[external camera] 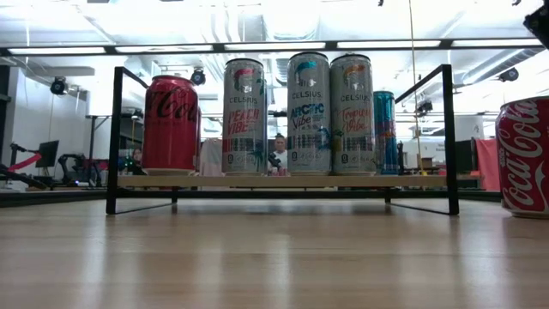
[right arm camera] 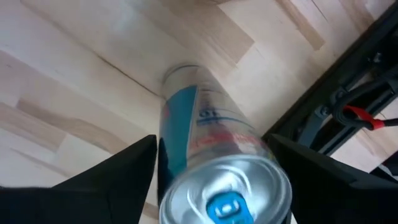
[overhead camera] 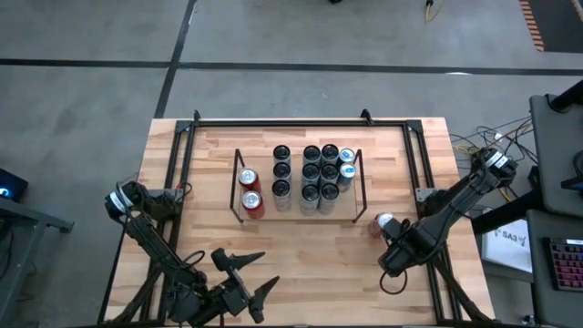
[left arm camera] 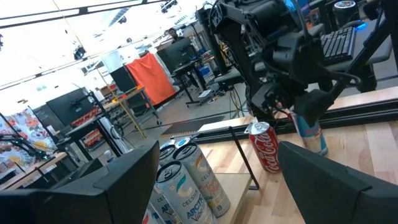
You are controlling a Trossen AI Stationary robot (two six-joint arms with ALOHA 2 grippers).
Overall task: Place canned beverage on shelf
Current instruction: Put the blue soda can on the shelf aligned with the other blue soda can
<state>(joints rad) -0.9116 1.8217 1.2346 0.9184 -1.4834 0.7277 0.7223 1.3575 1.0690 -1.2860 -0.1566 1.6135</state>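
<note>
The right gripper [overhead camera: 398,240] hangs over the table [overhead camera: 310,269] just off the shelf's [external camera: 283,182] right end frame, its fingers spread apart and pointing down on either side of an upright blue-and-silver beverage can [right arm camera: 211,155]. That can stands on the wood directly beneath the gripper, between the two fingers; whether the pads touch its wall cannot be told. Just beside the gripper, on the side toward the shelf, a loose Coca-Cola can [overhead camera: 384,221] stands upright on the table, close to the blue-and-silver one. Farther from the gripper, on the shelf's light wood base, stand rows of tall Celsius cans [external camera: 309,112], with slim blue cans [overhead camera: 346,164] at the end nearest the gripper and two red Coca-Cola cans [external camera: 170,124] at the far end. The left gripper [overhead camera: 255,276] waits high at the table's near edge, well apart from the shelf and from the right gripper, its fingers wide apart with nothing between them
</note>
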